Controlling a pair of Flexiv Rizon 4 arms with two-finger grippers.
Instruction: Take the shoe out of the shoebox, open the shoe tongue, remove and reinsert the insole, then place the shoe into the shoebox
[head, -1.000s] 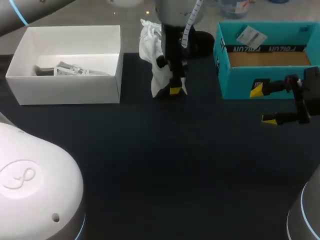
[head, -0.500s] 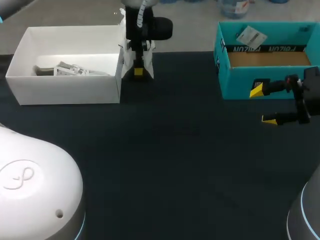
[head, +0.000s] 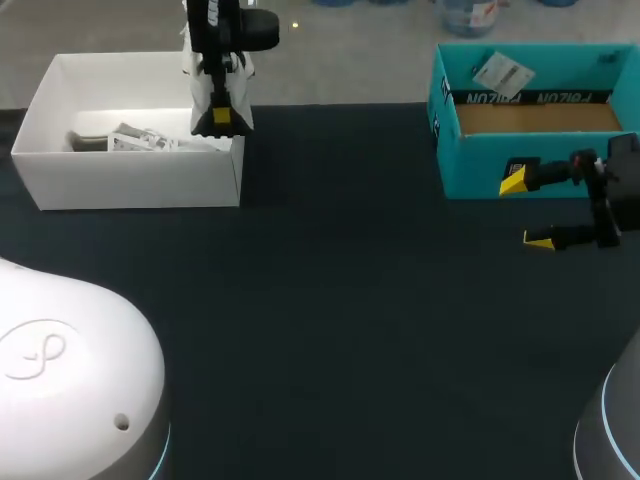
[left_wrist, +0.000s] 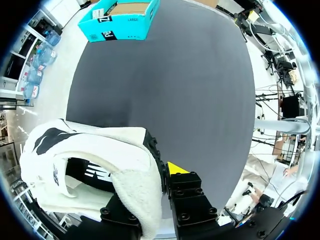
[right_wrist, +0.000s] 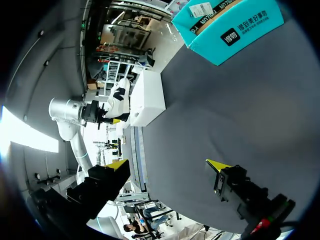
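Over the last second my left arm has carried the shoe (left_wrist: 95, 150) leftward along the table's far side. The shoe now hangs over the right end of the white shoebox (head: 130, 185), just above the box's right wall. My right arm has not shifted in that time.

The shoebox sits open at the far left of the dark table (head: 350, 330). A pale crumpled bundle (head: 140, 140) lies on its floor, left of the hanging shoe. Well to the right of the shoebox, across a stretch of bare tabletop, an open teal carton (head: 530, 165) stands at the far right.

My left arm comes down from behind the shoebox, fingers pointing down. The left gripper (head: 222, 118) is pinching the shoe: the wrist view shows the fleecy white collar clamped between the fingers, with one yellow tip beside it and the other hidden by the shoe. The right gripper (head: 527, 210) hovers far right of the shoebox, just in front of the teal carton. Its fingers are spread wide with nothing between them.
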